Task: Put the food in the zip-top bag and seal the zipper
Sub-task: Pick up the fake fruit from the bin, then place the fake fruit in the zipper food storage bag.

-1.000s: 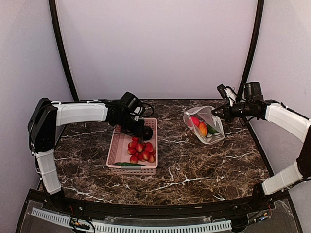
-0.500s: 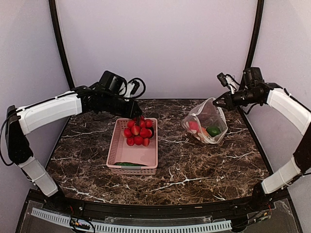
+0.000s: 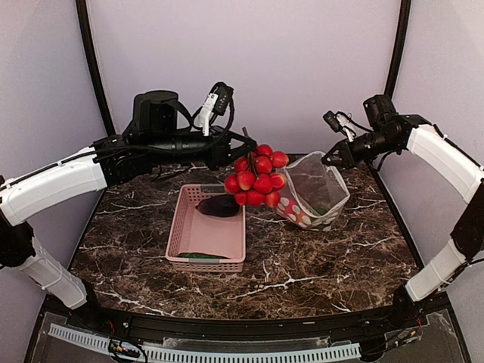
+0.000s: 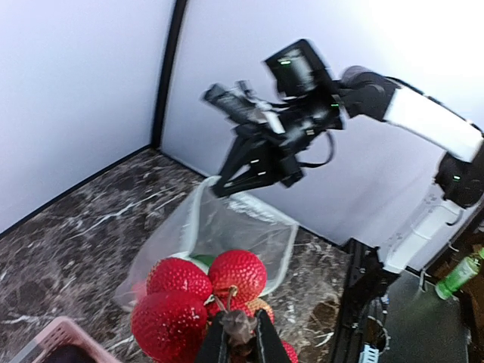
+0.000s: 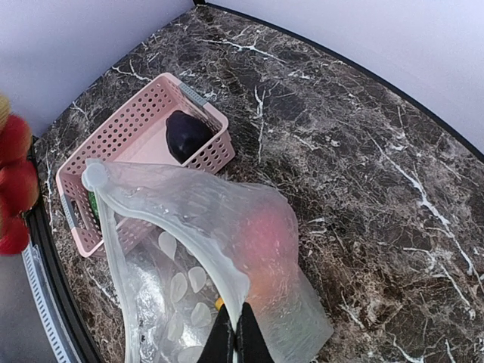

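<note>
While your left pincer (image 4: 237, 331) holds the red fruits (image 3: 257, 179) mid-frame, your right pincer (image 3: 330, 157) pinches the bag (image 3: 314, 200) open. Eggplant (image 3: 218, 205) and cucumber (image 3: 200, 255) lie in the basket (image 3: 180, 227); sealing isn't done yet.

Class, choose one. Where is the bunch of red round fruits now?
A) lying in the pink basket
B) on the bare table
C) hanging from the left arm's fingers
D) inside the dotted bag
C: the red bunch hangs from the left fingers, outside the pink basket and dotted bag.
</note>
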`<state>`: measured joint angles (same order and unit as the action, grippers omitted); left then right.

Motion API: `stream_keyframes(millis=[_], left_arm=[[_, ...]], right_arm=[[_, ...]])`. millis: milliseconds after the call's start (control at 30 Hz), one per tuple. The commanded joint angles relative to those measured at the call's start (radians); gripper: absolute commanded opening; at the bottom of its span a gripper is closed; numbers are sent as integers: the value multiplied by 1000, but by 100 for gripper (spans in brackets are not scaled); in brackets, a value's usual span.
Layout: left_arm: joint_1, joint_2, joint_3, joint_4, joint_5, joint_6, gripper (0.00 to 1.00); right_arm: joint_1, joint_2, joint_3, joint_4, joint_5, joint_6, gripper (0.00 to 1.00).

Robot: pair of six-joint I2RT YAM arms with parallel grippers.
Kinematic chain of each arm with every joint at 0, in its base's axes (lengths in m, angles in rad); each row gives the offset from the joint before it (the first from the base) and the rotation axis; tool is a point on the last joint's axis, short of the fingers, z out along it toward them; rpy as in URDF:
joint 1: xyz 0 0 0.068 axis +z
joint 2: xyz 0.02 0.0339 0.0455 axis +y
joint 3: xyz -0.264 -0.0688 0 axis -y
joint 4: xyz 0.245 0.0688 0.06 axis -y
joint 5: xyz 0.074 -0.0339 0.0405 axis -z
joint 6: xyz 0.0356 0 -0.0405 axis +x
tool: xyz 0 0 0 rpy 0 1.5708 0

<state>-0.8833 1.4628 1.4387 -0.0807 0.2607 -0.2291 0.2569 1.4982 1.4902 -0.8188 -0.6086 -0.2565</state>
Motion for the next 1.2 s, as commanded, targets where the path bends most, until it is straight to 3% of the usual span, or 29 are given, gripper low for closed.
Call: stream_keyframes(millis=[0, 167, 300, 500, 733, 1167], left_arm=[[-52, -5, -8, 259, 129, 3, 1], [-105, 79, -59, 593, 197, -13, 1], [-116, 190, -32, 735, 208, -11, 1], [-115, 330, 59, 804, 215, 41, 1], [-114, 416, 60, 882, 217, 173, 1], [-89, 547, 101, 820, 210, 357, 1]], right_arm=[[25, 5, 21, -17, 25, 7, 0], [31, 5, 15, -16, 15, 18, 0], [31, 7, 17, -24, -9, 30, 0], [30, 4, 27, -45, -42, 37, 0], [29, -1, 35, -66, -80, 48, 0], [21, -33, 30, -74, -96, 57, 0]])
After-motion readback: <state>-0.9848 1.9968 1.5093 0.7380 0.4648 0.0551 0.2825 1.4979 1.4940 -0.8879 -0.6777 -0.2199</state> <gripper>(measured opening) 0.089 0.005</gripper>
